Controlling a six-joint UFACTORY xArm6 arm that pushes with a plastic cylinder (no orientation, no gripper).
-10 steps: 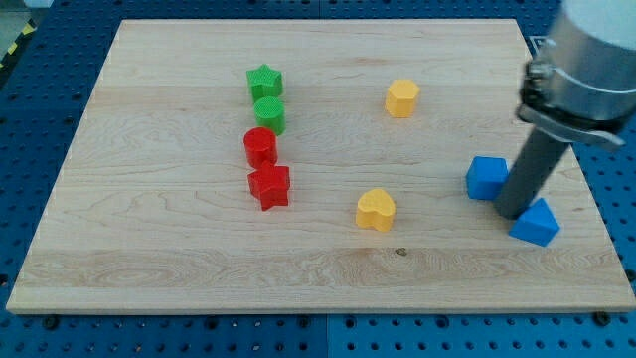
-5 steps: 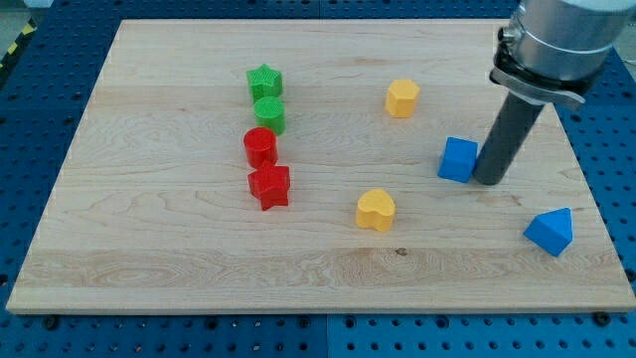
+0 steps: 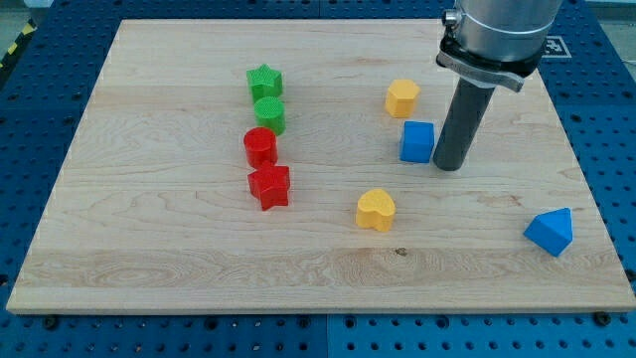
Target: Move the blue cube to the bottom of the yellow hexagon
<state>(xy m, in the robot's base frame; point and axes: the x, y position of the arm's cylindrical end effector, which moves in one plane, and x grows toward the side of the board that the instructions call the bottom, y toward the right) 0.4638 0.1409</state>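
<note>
The blue cube [image 3: 417, 141] sits on the wooden board, just below and slightly right of the yellow hexagon [image 3: 401, 98]. My tip [image 3: 449, 166] rests on the board right against the cube's right side. The dark rod rises from it toward the view's top right.
A yellow heart [image 3: 376, 210] lies below the cube. A blue triangular block [image 3: 550, 231] is at the view's lower right. A green star [image 3: 264, 81], green cylinder [image 3: 269, 114], red cylinder [image 3: 260, 146] and red star [image 3: 269, 186] form a column at centre left. The board's edge [image 3: 318, 311] runs along the bottom.
My tip has slid up and to the left, pushing the blue cube from the right side of the board to just below the yellow hexagon. The blue triangular block stays behind.
</note>
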